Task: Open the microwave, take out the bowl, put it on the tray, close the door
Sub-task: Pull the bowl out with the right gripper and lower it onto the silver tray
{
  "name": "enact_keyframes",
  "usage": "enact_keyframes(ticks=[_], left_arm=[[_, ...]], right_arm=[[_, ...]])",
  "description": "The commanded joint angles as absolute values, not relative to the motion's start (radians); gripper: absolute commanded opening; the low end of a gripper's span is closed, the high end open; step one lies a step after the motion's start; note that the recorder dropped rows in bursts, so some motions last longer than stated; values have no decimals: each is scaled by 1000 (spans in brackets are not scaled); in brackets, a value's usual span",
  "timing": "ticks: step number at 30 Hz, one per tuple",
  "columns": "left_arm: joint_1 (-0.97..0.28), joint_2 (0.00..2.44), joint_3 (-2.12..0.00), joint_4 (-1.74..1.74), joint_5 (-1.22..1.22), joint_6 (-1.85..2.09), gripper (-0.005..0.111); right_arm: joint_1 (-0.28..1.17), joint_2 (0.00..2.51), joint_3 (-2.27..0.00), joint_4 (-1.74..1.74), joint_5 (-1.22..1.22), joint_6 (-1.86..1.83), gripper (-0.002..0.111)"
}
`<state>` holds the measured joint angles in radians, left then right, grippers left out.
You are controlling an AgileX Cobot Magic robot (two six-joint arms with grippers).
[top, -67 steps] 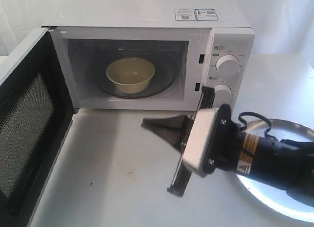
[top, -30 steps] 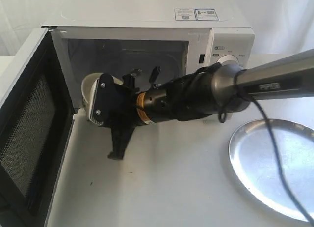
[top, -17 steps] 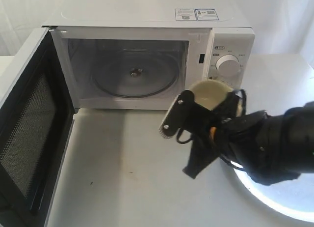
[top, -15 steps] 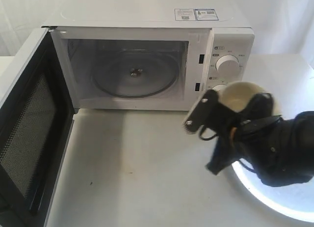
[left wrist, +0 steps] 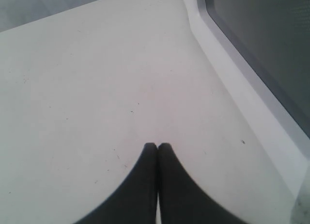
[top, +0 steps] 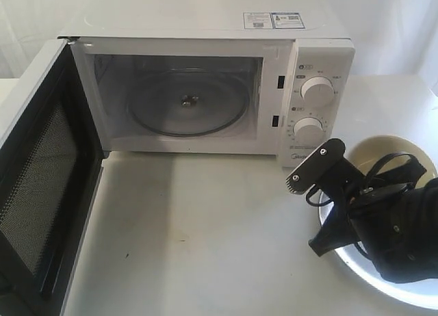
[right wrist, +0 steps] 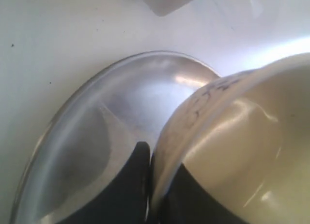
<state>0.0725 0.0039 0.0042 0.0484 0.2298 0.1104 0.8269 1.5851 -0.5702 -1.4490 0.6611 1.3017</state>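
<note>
The white microwave (top: 205, 29) stands with its door (top: 41, 172) swung wide to the left, black mesh side showing. Only the glass turntable (top: 188, 104) lies in its cavity. The cream bowl (top: 380, 155) hangs tilted at the right, just over the silver tray (top: 359, 268). My right gripper (right wrist: 157, 185) is shut on the bowl (right wrist: 242, 151), one finger outside the rim and one inside, with the tray (right wrist: 97, 136) right below. My left gripper (left wrist: 158, 145) is shut on nothing, low over the bare table beside the door's window side (left wrist: 261, 44).
The right arm's black wrist (top: 390, 227) and its cables cover much of the tray. Two white dials (top: 317, 89) sit on the microwave's front just behind the bowl. White tabletop (top: 205, 227) spreads in front of the microwave.
My right gripper reached into the microwave, took the bowl by its rim and carried it out to the right. It now holds it lower, over the tray.
</note>
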Motion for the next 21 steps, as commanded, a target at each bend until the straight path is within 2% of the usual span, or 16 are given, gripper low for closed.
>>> enact_keyframes(ticks=[1, 8, 17, 21], left_arm=[[69, 0, 0, 45, 231, 109, 0], [69, 0, 0, 45, 231, 109, 0], [69, 0, 0, 45, 231, 109, 0], [69, 0, 0, 45, 231, 109, 0]], right_arm=[[825, 1592, -565, -1538, 676, 1420, 11], [825, 1626, -565, -1586, 671, 1422, 42], [827, 1606, -569, -1744, 698, 1591, 44], [852, 1548, -571, -1744, 622, 1672, 44]])
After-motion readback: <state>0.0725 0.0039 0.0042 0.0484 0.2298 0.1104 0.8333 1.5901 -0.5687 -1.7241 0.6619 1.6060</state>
